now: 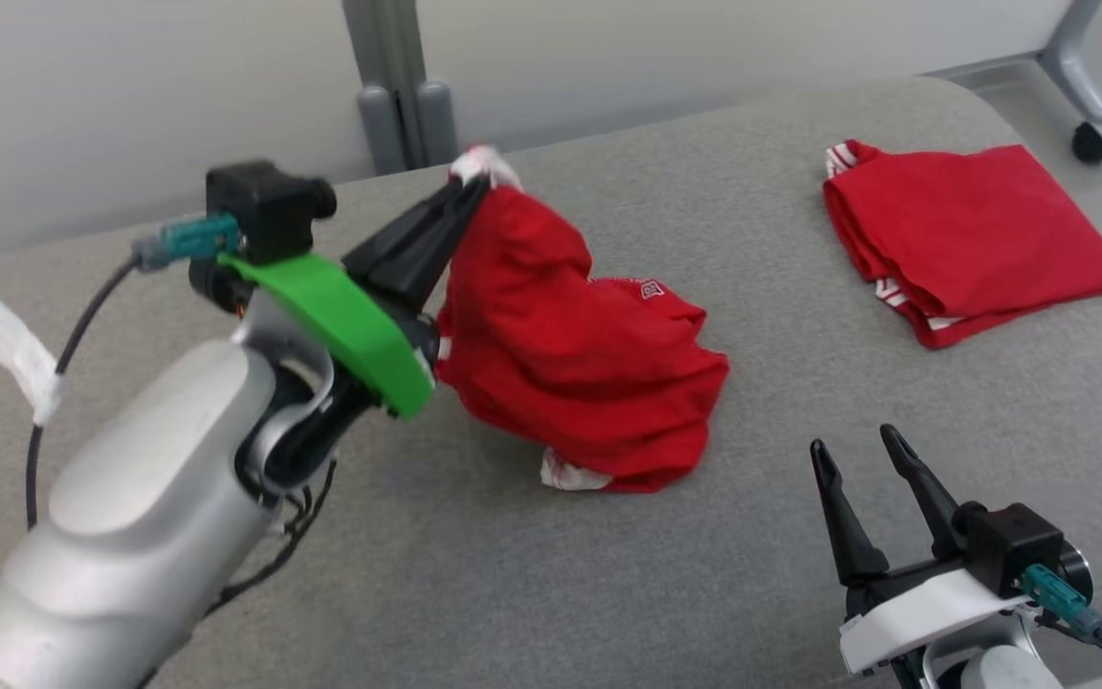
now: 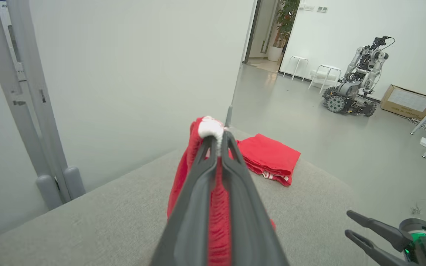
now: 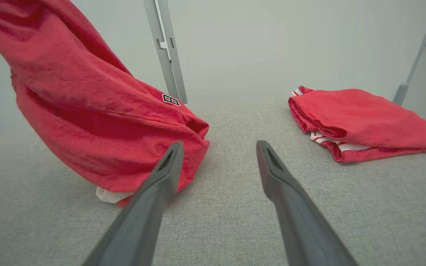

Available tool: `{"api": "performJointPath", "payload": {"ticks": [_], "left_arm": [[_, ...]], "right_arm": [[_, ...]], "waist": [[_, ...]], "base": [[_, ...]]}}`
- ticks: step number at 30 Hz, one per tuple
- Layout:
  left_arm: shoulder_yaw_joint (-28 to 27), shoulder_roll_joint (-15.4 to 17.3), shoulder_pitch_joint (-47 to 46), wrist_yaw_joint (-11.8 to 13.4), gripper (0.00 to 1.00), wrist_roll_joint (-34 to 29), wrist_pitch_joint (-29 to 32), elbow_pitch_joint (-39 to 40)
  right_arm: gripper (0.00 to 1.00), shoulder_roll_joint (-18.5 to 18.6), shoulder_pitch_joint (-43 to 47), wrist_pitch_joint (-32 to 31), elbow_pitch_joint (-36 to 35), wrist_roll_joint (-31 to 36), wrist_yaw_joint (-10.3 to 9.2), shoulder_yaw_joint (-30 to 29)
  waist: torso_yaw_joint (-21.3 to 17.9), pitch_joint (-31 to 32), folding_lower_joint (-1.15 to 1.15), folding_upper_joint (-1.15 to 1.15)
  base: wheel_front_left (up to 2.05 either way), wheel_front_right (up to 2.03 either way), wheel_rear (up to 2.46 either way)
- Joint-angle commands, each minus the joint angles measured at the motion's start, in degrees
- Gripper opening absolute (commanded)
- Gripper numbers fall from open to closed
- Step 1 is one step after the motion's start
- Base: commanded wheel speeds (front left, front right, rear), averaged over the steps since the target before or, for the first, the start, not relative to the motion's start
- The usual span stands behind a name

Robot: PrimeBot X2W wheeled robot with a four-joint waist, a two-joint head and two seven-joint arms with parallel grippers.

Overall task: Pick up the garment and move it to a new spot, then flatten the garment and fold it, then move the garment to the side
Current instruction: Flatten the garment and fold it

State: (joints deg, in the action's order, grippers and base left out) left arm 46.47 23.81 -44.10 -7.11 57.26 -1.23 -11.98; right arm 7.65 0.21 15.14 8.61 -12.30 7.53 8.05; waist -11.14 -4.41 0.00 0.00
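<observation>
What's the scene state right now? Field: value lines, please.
surface: grey fabric surface
left claw: shut on the red garment at a white-trimmed edge, raised above the surface
red garment: crumpled, partly lifted, lower end on the surface
right claw: open, holding nothing, to the garment's right
folded red garment: lies flat at far right, apart from both claws
task stage: pick-up under way; flattening and folding not yet done
</observation>
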Motion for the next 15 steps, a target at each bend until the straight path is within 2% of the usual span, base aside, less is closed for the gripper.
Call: {"api": "performJointPath", "payload": {"ticks": [1, 5, 9, 12, 15], "left_arm": [[0.6, -0.3, -3.0, -0.4, 0.0, -0.4, 0.3, -0.8], [4.0, -0.1, -11.8, -0.4, 0.0, -1.5, -1.6, -0.7], [9.6, 1.1, -16.3, -0.4, 0.0, 1.1, -4.2, 5.4], [14.5, 4.6, -13.8, -0.4, 0.0, 5.1, -3.9, 12.6], [19.9, 9.2, -8.1, -0.4, 0.0, 8.9, -2.6, 18.6]], "right_arm": [[1.0, 0.0, -0.8, 0.0, 0.1, -0.4, -0.1, 0.0], [1.0, -0.8, 0.2, 0.0, 0.3, -0.7, -0.1, -0.4], [1.0, -1.5, 1.3, 0.0, 0.2, -0.7, -0.1, -1.2], [1.0, -2.0, 2.2, 0.0, -0.4, -0.4, -0.1, -2.5], [1.0, -2.1, 2.7, 0.0, -0.9, -0.3, -0.1, -3.6]], "waist": [[-4.3, 0.7, 0.0, 0.0], [-7.7, 0.9, 0.0, 0.0], [-8.9, 0.8, 0.0, 0.0], [-8.0, 0.7, 0.0, 0.0], [-5.3, 0.1, 0.0, 0.0]], "base": [[0.0, 0.0, 0.0], [0.0, 0.0, 0.0], [0.0, 0.0, 0.0], [0.0, 0.0, 0.0], [0.0, 0.0, 0.0]]}}
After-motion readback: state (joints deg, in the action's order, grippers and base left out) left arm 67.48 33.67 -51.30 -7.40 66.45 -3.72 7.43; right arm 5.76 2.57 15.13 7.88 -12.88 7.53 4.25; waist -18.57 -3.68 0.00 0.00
